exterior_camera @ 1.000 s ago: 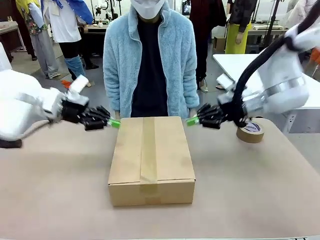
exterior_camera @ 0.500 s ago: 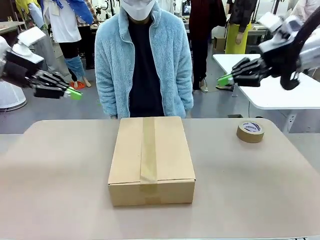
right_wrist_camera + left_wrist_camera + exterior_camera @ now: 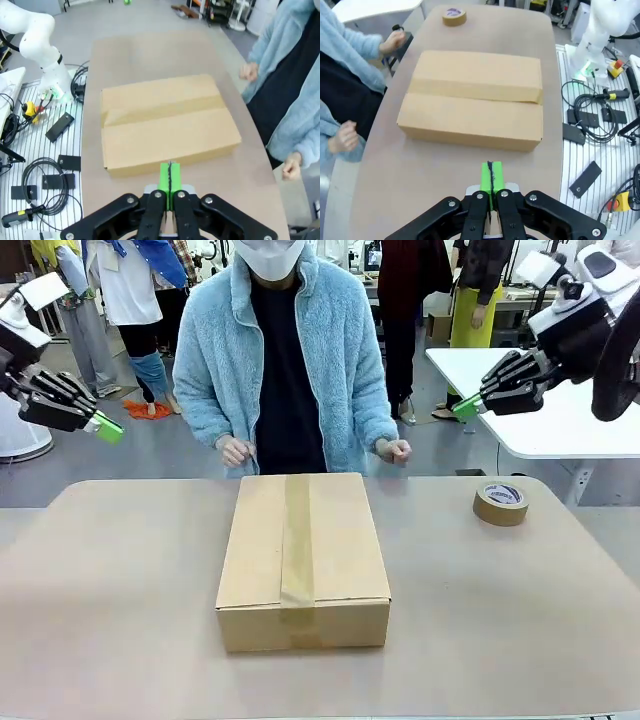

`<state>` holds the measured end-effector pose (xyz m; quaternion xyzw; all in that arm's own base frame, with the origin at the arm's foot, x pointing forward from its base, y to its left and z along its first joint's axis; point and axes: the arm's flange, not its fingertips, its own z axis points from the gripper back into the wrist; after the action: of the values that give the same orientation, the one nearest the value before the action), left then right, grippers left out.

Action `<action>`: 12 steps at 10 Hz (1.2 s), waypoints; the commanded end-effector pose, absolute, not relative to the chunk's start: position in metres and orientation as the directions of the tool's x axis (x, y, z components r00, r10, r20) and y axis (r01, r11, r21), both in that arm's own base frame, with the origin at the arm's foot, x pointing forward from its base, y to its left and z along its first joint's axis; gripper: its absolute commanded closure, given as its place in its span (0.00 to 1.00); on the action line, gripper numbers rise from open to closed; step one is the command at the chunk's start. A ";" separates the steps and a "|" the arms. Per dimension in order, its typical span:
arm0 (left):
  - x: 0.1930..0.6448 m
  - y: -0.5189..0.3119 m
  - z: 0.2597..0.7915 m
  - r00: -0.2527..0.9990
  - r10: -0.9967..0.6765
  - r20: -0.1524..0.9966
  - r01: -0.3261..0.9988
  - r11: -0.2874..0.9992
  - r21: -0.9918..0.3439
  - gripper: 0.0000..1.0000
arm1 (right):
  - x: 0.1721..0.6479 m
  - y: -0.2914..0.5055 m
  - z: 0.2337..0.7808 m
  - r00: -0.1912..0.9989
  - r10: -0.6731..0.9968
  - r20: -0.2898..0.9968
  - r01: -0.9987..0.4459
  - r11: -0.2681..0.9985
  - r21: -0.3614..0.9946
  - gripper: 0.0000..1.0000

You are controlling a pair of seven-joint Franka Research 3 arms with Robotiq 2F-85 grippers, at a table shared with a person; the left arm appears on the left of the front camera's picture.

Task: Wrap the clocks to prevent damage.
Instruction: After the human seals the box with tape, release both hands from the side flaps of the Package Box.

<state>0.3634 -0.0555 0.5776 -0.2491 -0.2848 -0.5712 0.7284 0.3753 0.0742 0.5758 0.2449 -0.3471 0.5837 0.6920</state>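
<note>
The clocks are out of view. A closed cardboard box point(image 3: 303, 555), sealed with a strip of brown tape along its top, sits in the middle of the table point(image 3: 120, 620). My left gripper point(image 3: 108, 427) hangs shut and empty high off the table's left side, far from the box point(image 3: 472, 97); its green pads point(image 3: 491, 175) are pressed together. My right gripper point(image 3: 463, 407) is likewise shut and empty, raised at the far right, away from the box point(image 3: 167, 122); its pads point(image 3: 170, 175) also meet.
A roll of brown tape point(image 3: 501, 502) lies on the table at the far right, also seen from the left wrist point(image 3: 454, 16). A person in a blue fleece stands at the far edge with both fists point(image 3: 236, 451) point(image 3: 393, 450) held just behind the box.
Both grippers have lifted from the box's far corners and swung outward and up to the sides. The person's hands have come into view behind the box.
</note>
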 end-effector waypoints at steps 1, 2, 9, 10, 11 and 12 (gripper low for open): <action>0.364 -0.055 0.570 0.215 -0.697 0.684 0.960 0.279 -0.017 1.00 | 0.385 0.081 0.568 0.125 0.667 0.734 -0.975 0.219 -0.033 0.99; 0.366 -0.054 0.566 0.191 -0.700 0.689 0.965 0.262 -0.002 1.00 | 0.389 0.085 0.563 0.095 0.665 0.740 -0.983 0.178 -0.035 0.99; 0.364 -0.054 0.576 0.193 -0.695 0.692 0.970 0.242 -0.027 1.00 | 0.379 0.076 0.570 0.096 0.656 0.748 -0.977 0.205 -0.054 0.99; 0.364 -0.054 0.576 0.193 -0.695 0.692 0.970 0.242 -0.027 1.00 | 0.379 0.076 0.570 0.096 0.656 0.748 -0.977 0.205 -0.054 0.99; 0.364 -0.054 0.576 0.193 -0.695 0.692 0.970 0.242 -0.027 1.00 | 0.379 0.076 0.570 0.096 0.656 0.748 -0.977 0.205 -0.054 0.99; 0.364 -0.054 0.576 0.193 -0.695 0.692 0.970 0.242 -0.027 1.00 | 0.379 0.076 0.570 0.096 0.656 0.748 -0.977 0.205 -0.054 0.99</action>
<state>0.3651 -0.0527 0.5732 -0.2442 -0.2941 -0.5707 0.7267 0.3804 0.0757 0.5708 0.2447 -0.3397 0.5872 0.6927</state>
